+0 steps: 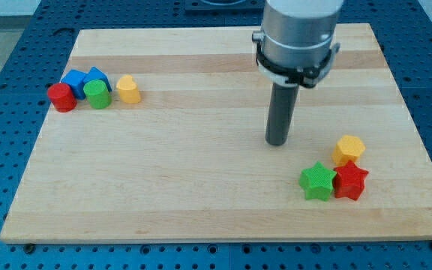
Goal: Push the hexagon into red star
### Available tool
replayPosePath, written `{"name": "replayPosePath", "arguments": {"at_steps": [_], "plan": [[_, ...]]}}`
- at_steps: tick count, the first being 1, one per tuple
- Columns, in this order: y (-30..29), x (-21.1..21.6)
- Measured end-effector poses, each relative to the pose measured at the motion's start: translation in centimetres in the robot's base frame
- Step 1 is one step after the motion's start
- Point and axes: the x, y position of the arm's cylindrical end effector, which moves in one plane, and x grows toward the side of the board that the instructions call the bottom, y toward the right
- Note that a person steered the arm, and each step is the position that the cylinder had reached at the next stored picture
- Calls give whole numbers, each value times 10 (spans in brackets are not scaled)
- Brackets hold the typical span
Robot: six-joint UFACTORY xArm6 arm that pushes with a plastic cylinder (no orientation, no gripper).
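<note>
The arm's upper body was cut off at the view's top, and two blue blocks (85, 78) at the far left sat half hidden behind a red cylinder (61, 97) and a green cylinder (97, 94), their shapes unclear, with a small yellow block (128, 88) beside them. The end effector was a bare dark rod with nothing held, and my tip (277, 142) rested on the pale striped wooden bench (201, 187), at about ten o'clock from the yellow hexagon (349, 149) and apart from it. The hexagon touched the ridged red star (350, 181) at its twelve o'clock, the green star (318, 181) touched the red star at nine o'clock, and open board lay between this cluster and the right edge.
</note>
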Motion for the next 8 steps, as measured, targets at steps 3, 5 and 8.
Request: {"name": "replayPosePath", "arguments": {"at_steps": [3, 5, 8], "plan": [[99, -16], [83, 15], [68, -15]]}}
